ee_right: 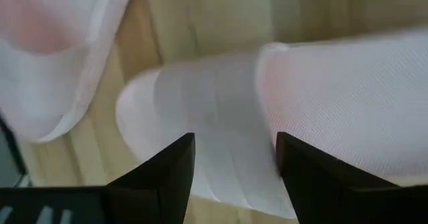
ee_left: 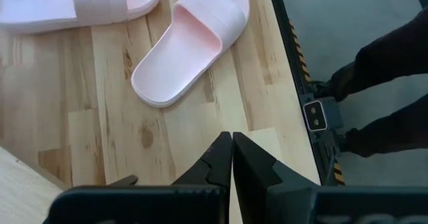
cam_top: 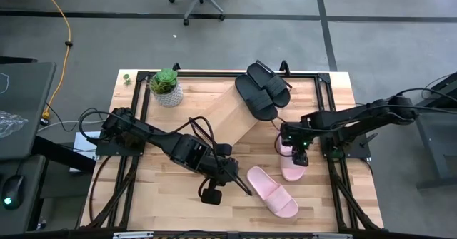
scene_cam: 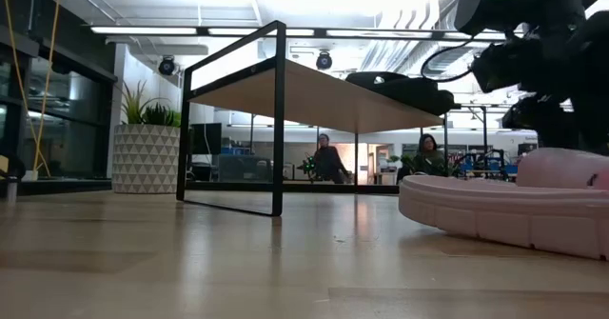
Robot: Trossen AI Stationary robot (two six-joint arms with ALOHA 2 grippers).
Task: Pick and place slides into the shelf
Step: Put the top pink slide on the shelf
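Near pink slide (cam_top: 272, 190): lies flat on the worktop (cam_top: 164, 203) close to the front edge; in the low view its far end runs out of frame.
Second pink slide (cam_top: 293, 164): just behind the first and partly covered by the right arm, so only its lower end shows from above.
Right gripper (cam_top: 300, 148): hangs directly over that second pink slide, fingers half open; the wrist view shows the slide between the fingers, but whether they touch it is hard to tell.
Left gripper (cam_top: 241, 184): high over the worktop just left of the near pink slide, fingers pressed together, holding nothing.
Shelf (cam_top: 232, 114): slanted wooden board in a black frame, at the middle of the worktop.
Black slides (cam_top: 263, 90): both rest side by side on the shelf's far end; from the low view only a dark edge shows.
Plant pot (cam_top: 168, 89): far left, beside the shelf.
Room behind: two people, small and hard to make out.
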